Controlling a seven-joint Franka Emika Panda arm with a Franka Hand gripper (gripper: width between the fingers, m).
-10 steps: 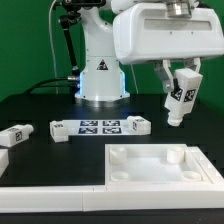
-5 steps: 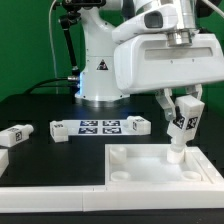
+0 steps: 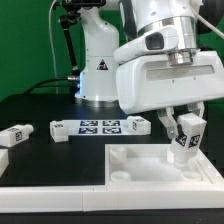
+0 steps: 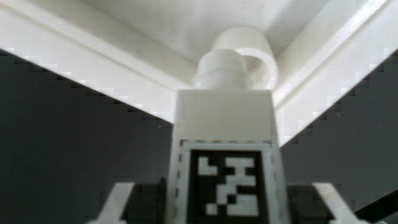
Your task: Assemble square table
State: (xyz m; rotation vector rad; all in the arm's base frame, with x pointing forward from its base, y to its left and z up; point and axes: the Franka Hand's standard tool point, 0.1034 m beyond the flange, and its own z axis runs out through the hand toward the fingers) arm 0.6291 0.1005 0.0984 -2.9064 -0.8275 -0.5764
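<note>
The square table's white panel lies flat at the exterior view's lower right, raised rim up. My gripper is shut on a white leg post with a black-and-white tag, holding it nearly upright. The post's lower end is at the panel's far right recessed corner; I cannot tell whether it touches. In the wrist view the post runs out from between my gripper, its round end over the panel's white rim. Another leg post lies beside the marker board, and one more leg post lies at the far left.
A long white border bar runs along the front, left of the panel. Another white part shows at the left edge. The arm's base stands behind the marker board.
My gripper has come down with the leg post, from above the panel to its far right corner.
</note>
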